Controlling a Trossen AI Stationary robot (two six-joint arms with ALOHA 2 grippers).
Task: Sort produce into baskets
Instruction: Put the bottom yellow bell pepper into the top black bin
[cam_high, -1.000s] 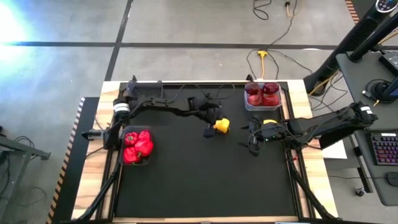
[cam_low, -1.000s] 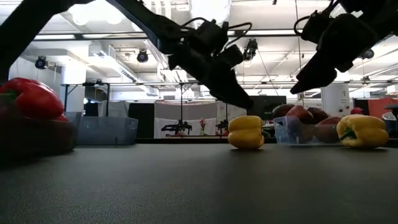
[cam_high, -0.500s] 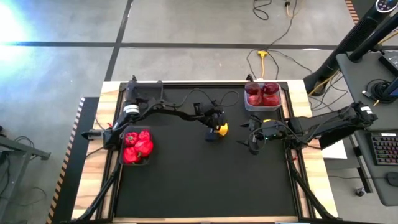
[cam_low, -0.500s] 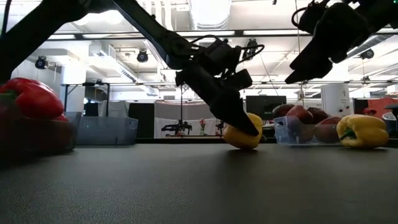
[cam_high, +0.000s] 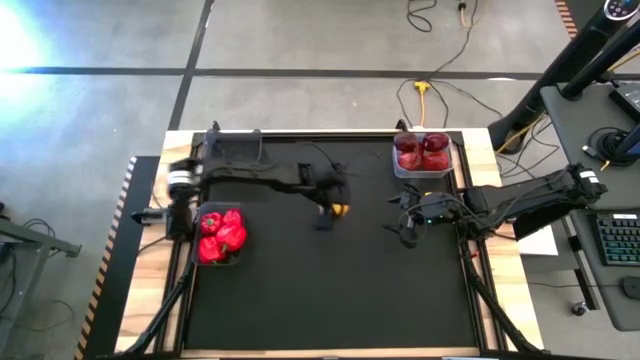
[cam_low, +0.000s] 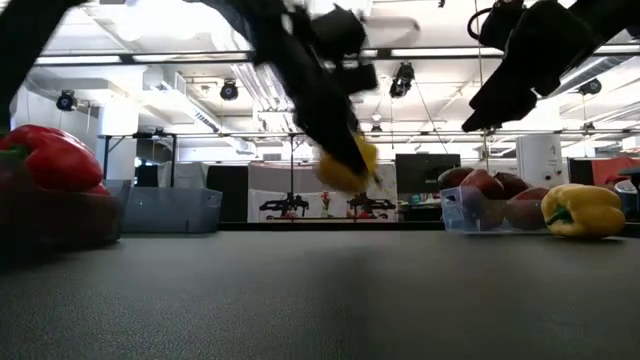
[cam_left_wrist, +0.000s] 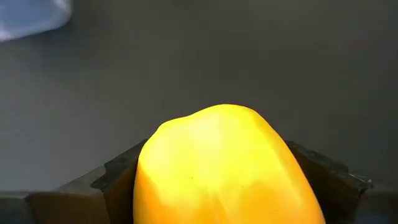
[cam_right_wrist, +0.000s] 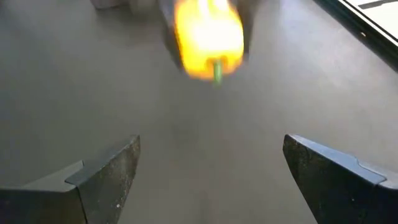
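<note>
Left jaws (cam_left_wrist: 227, 186) clamped on a yellow pepper (cam_left_wrist: 225, 165), one finger on each flank, pepper lifted clear of the counter (cam_high: 330, 290) near its middle. Judged light, hollow, waxy-skinned: could slip or dent, so a moderate squeeze across the widest part seems right, not the stem. Right jaws (cam_right_wrist: 214, 171) spread wide and empty, hovering near the second yellow pepper (cam_low: 582, 210) by the bin of maroon fruits (cam_high: 421, 152). Red peppers (cam_high: 221, 236) already binned at left.

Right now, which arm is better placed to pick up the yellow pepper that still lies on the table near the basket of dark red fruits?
The right. Its open, empty gripper hovers beside that pepper, whereas the left gripper is mid-table, already shut on the other yellow pepper.
</note>
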